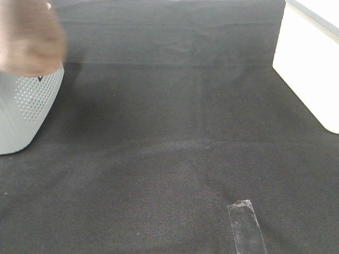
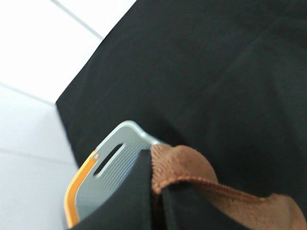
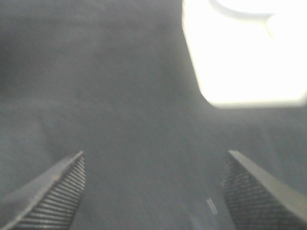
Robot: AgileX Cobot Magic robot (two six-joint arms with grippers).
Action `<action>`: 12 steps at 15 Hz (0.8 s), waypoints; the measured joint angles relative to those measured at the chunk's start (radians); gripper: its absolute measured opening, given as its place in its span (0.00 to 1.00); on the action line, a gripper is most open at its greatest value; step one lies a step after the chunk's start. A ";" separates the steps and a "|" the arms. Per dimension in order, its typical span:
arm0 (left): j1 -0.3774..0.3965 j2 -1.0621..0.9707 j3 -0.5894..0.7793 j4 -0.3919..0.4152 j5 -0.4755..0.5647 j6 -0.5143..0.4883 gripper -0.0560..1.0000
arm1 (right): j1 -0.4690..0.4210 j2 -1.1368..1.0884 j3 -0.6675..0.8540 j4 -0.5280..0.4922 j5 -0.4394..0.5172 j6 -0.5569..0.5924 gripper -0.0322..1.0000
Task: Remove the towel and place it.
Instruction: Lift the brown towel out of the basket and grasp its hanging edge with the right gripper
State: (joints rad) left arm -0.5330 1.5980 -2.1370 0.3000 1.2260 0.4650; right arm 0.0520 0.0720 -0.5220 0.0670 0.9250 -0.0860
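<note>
The brown plush towel [image 1: 29,39] shows as a blurred bunch at the far left, just above the grey perforated basket [image 1: 26,111]. In the left wrist view my left gripper [image 2: 157,196] is shut on a fold of the towel [image 2: 187,167], its stitched edge running between the black fingers [image 2: 127,196]. The basket [image 2: 115,163], with an orange rim, lies below it. My right gripper [image 3: 153,191] is open and empty over the black cloth. Neither gripper shows in the high view.
A white container [image 1: 312,69] stands at the right edge and also shows in the right wrist view [image 3: 244,52]. A strip of clear tape [image 1: 246,227] lies on the black cloth [image 1: 175,143] near the front.
</note>
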 joint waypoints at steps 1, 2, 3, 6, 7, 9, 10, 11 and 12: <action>-0.039 0.004 0.000 -0.001 0.002 0.000 0.05 | 0.000 0.059 -0.003 0.087 -0.088 -0.081 0.77; -0.078 0.008 0.000 -0.001 0.002 0.000 0.05 | 0.000 0.124 -0.004 0.198 -0.163 -0.185 0.77; -0.109 0.011 0.000 -0.002 0.002 0.000 0.05 | 0.000 0.208 -0.004 0.334 -0.230 -0.331 0.77; -0.180 0.012 0.000 -0.004 0.004 0.000 0.05 | 0.000 0.478 -0.004 0.778 -0.313 -0.864 0.77; -0.187 0.012 0.000 -0.005 0.004 0.000 0.05 | 0.000 0.530 -0.004 0.866 -0.313 -0.967 0.77; -0.199 0.016 0.000 -0.031 0.004 0.000 0.05 | 0.000 0.732 -0.004 1.187 -0.275 -1.334 0.77; -0.199 0.020 0.000 -0.062 -0.004 0.000 0.05 | 0.000 0.832 -0.004 1.327 -0.217 -1.528 0.77; -0.199 0.022 0.000 -0.102 -0.020 0.000 0.05 | 0.000 0.948 -0.004 1.459 -0.145 -1.687 0.77; -0.200 0.023 0.000 -0.144 -0.033 0.000 0.05 | 0.000 1.053 -0.007 1.579 -0.050 -1.834 0.77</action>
State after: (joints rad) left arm -0.7330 1.6210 -2.1370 0.1560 1.1930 0.4650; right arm 0.0520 1.1250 -0.5290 1.6460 0.8750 -1.9200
